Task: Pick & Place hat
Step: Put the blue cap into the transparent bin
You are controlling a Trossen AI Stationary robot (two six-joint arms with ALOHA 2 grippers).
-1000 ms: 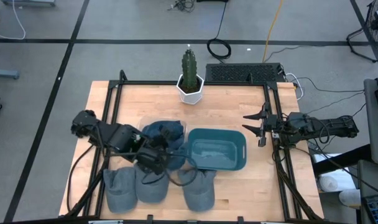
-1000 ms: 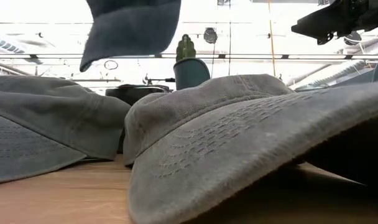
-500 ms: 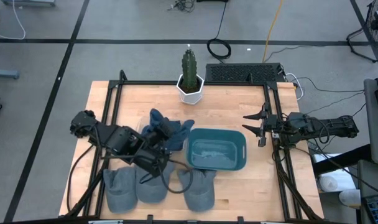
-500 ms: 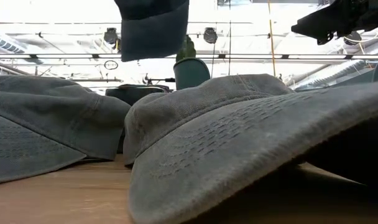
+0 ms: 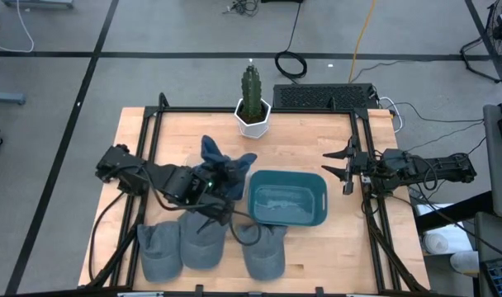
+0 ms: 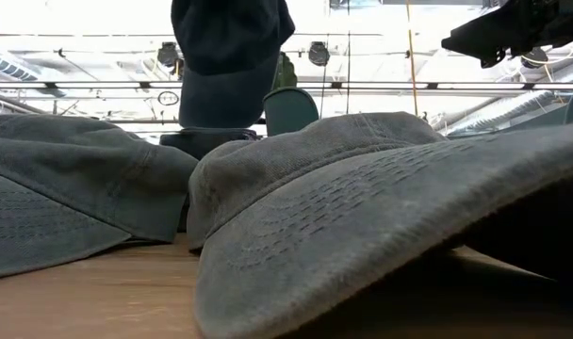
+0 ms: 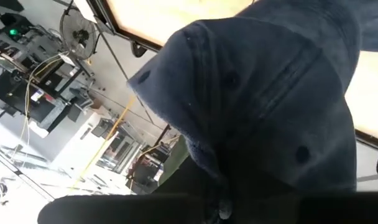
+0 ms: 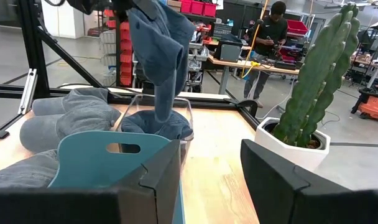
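Your left gripper (image 5: 208, 183), clamped on the dark hat (image 5: 220, 167), has swung it upright just beside the teal bin (image 5: 287, 198); only the right wrist view shows a clear box (image 8: 156, 118) beneath. Right gripper (image 5: 340, 166) waits open.

The left end effector (image 5: 208, 183) is buried in the dark blue hat (image 5: 220, 169) it carries, so its fingers cannot be seen. Beneath it, the clear bin (image 8: 176, 109) is mostly covered. Nearer grey hats (image 6: 381, 217) overrun the low view's edges.
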